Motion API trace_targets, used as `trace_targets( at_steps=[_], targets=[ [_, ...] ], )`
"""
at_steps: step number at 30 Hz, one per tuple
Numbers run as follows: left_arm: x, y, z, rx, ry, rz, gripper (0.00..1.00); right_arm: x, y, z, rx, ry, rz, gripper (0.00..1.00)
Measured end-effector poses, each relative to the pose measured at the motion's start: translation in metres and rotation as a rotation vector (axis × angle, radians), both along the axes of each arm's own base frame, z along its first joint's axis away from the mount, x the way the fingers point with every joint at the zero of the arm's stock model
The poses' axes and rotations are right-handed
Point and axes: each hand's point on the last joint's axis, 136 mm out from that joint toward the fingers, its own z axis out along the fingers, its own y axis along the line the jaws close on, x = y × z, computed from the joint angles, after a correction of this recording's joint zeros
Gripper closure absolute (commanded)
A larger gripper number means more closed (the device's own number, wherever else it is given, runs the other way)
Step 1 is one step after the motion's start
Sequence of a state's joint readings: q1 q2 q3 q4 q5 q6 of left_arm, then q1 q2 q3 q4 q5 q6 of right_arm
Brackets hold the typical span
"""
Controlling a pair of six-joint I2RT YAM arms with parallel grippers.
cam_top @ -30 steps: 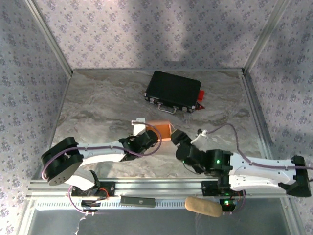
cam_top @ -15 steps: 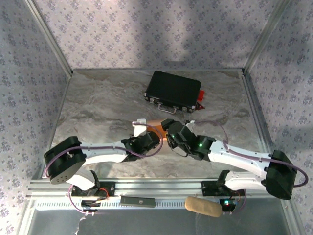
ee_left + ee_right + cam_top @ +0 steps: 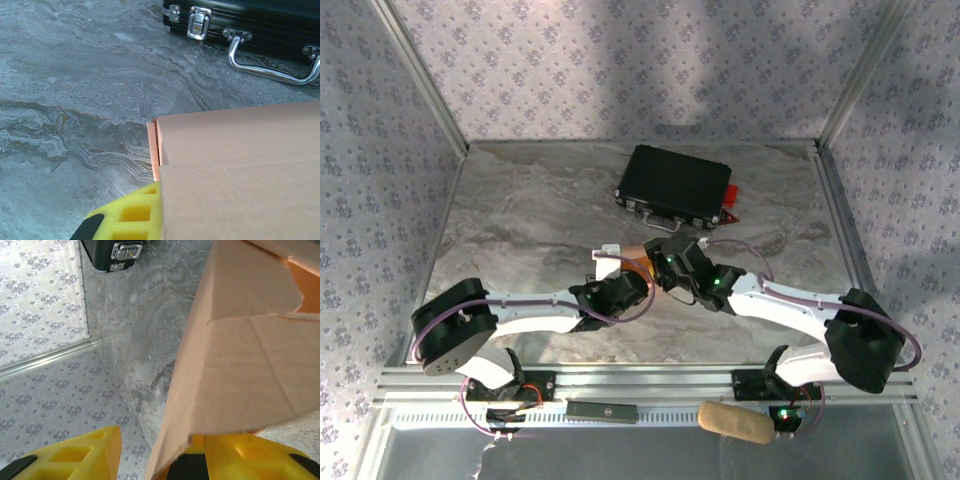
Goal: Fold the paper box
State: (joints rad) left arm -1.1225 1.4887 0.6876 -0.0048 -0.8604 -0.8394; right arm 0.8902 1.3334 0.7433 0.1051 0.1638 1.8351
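Note:
The paper box [image 3: 638, 254] is salmon-orange card, mostly covered by both grippers at the table's middle. My left gripper [image 3: 623, 285] is at its near-left side. In the left wrist view the box wall [image 3: 235, 170] sits against one yellow finger [image 3: 131, 215]; the other finger is hidden behind the card. My right gripper [image 3: 668, 265] is over the box's right side. It is open, and a box flap [image 3: 240, 355] stands between its yellow fingers [image 3: 75, 455], apart from the left one.
A black hard case [image 3: 675, 187] with metal latches lies behind the box, with a red piece [image 3: 731, 200] at its right end. A small white piece [image 3: 606, 256] is mounted on the left gripper. A tan oblong [image 3: 733, 422] rests on the front rail.
The right arm has swung left and forward; its gripper has moved from right of the box to over it, hiding most of the orange card. The left arm has stayed put.

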Motion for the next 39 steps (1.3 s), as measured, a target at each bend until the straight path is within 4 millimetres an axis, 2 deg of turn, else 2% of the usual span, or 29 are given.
trace_targets(
  at_steps=[3, 4, 6, 8, 12, 17, 22, 25, 28, 34, 39],
  targets=[
    [0.000, 0.000, 0.000, 0.001, 0.000, -0.001, 0.89, 0.004, 0.002, -0.001, 0.013, -0.001, 0.008, 0.74],
    [0.000, 0.000, 0.000, 0.002, 0.002, -0.002, 0.83, 0.004, 0.001, -0.002, 0.015, 0.000, 0.008, 0.76],
    [-0.003, -0.001, -0.003, 0.017, 0.021, -0.025, 0.63, 0.003, 0.001, -0.004, 0.015, 0.007, 0.013, 0.81],
    [-0.007, -0.004, -0.004, 0.016, 0.040, -0.053, 0.51, 0.001, 0.002, -0.006, 0.017, 0.014, 0.021, 0.82],
    [-0.017, -0.010, 0.009, -0.056, 0.068, -0.133, 0.43, -0.002, 0.000, -0.013, 0.009, 0.028, 0.028, 0.84],
    [-0.037, -0.024, 0.038, -0.191, 0.111, -0.273, 0.43, -0.005, -0.003, -0.021, -0.004, 0.041, 0.030, 0.87],
    [-0.054, -0.025, 0.058, -0.245, 0.179, -0.340, 0.42, -0.006, -0.002, -0.023, -0.004, 0.048, 0.036, 0.89],
    [-0.058, -0.021, 0.076, -0.274, 0.207, -0.340, 0.44, -0.008, -0.001, -0.025, -0.008, 0.054, 0.042, 0.90],
    [-0.052, -0.016, 0.087, -0.315, 0.235, -0.315, 0.45, -0.010, 0.000, -0.030, -0.017, 0.064, 0.050, 0.90],
    [-0.036, 0.004, 0.074, -0.378, 0.314, -0.236, 0.49, -0.016, -0.003, -0.048, -0.049, 0.094, 0.058, 0.90],
    [-0.029, 0.012, 0.047, -0.377, 0.398, -0.193, 0.51, -0.019, -0.006, -0.056, -0.064, 0.107, 0.058, 0.90]
  ],
)
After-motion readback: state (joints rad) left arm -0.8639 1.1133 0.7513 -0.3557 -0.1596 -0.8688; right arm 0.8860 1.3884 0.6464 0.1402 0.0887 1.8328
